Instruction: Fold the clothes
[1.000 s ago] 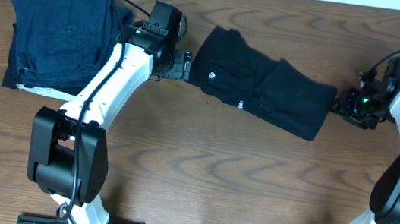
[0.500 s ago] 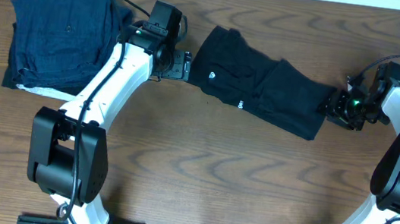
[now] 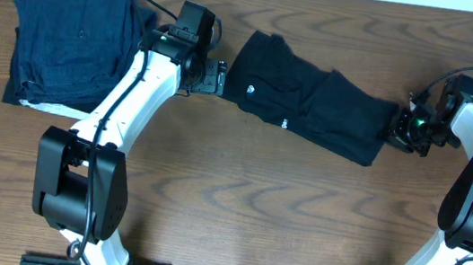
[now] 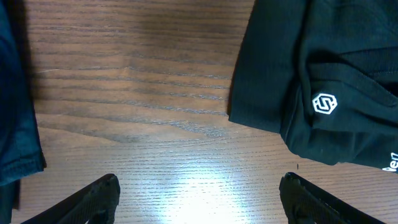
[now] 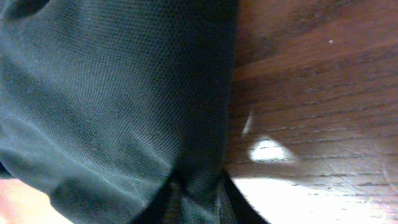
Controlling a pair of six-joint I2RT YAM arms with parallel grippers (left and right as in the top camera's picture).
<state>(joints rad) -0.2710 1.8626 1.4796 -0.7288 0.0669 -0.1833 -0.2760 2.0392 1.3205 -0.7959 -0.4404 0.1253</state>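
Garment of black mesh (image 3: 313, 101) on brown wooden table (image 3: 238, 196), right tool (image 3: 398, 130) pinching its right edge, left tool (image 4: 199, 198) spread beside its left edge, folded navy cloth (image 3: 71, 44) far left.

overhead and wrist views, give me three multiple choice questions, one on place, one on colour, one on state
1. Where is the dark blue pile?
A) between the grippers
B) at the left end of the table
C) hanging off the front edge

2. What colour is the logo on the black garment?
A) red
B) yellow
C) white

3. How is the left gripper?
A) open, empty
B) shut on the black garment
C) shut on the blue pile

Answers:
1 B, the overhead view shows it at the far left.
2 C, the left wrist view shows a white mark.
3 A, its fingers stand wide apart over bare wood.
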